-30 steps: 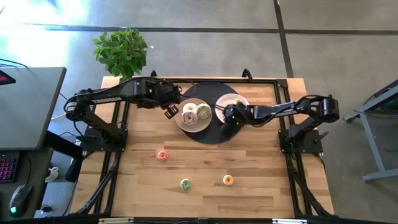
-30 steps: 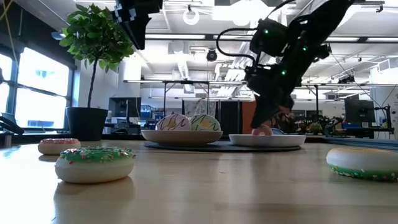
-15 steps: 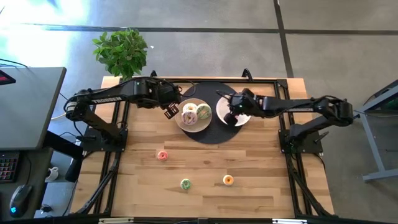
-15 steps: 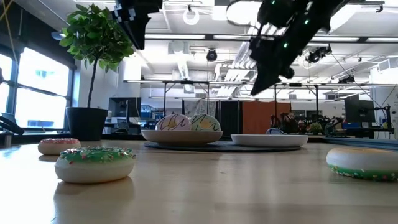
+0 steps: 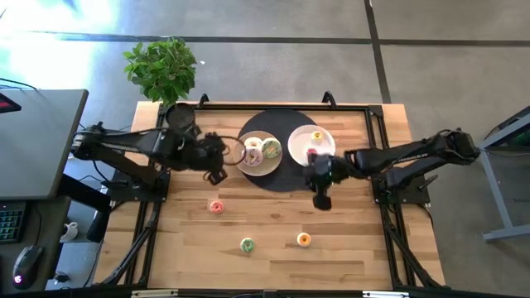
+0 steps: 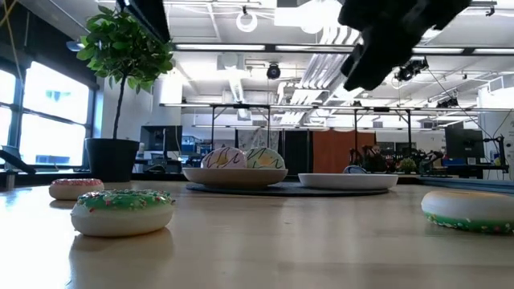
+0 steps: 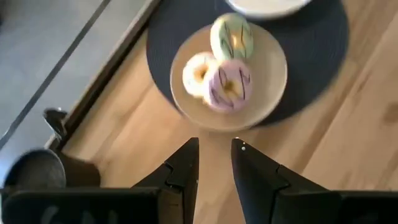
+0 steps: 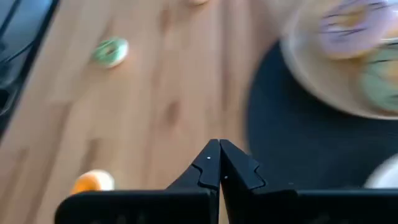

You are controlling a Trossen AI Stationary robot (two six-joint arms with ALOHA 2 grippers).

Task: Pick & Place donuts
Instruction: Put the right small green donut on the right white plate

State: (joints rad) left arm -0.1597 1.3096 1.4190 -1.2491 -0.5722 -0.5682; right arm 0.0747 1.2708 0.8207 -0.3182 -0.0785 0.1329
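Three larger donuts, white (image 5: 252, 146), pink (image 5: 252, 157) and green (image 5: 271, 150), lie on the cream plate (image 5: 259, 169). A yellow mini (image 5: 316, 136) and a pink mini (image 5: 311, 153) lie on the white plate (image 5: 325, 146). Three more minis rest on the bare wood: pink (image 5: 217, 207), green (image 5: 247, 245) and orange (image 5: 304, 240). My left gripper (image 5: 217, 175) hovers left of the cream plate, slightly open (image 7: 214, 149) and empty. My right gripper (image 5: 321, 201) hovers just near of the mat, shut (image 8: 219, 152) and empty.
Both plates sit on a round black mat (image 5: 277, 180) at the table's far middle. A potted plant (image 5: 162, 68) stands in the table's far left corner. A black frame (image 5: 153, 207) runs along the table's sides. Open wood lies between the mat and the three loose minis.
My right gripper has risen off the white plate, where a pink mini now lies, and swung toward the near edge to just past the mat. My left gripper has drawn back from the cream plate's left rim toward the near edge.
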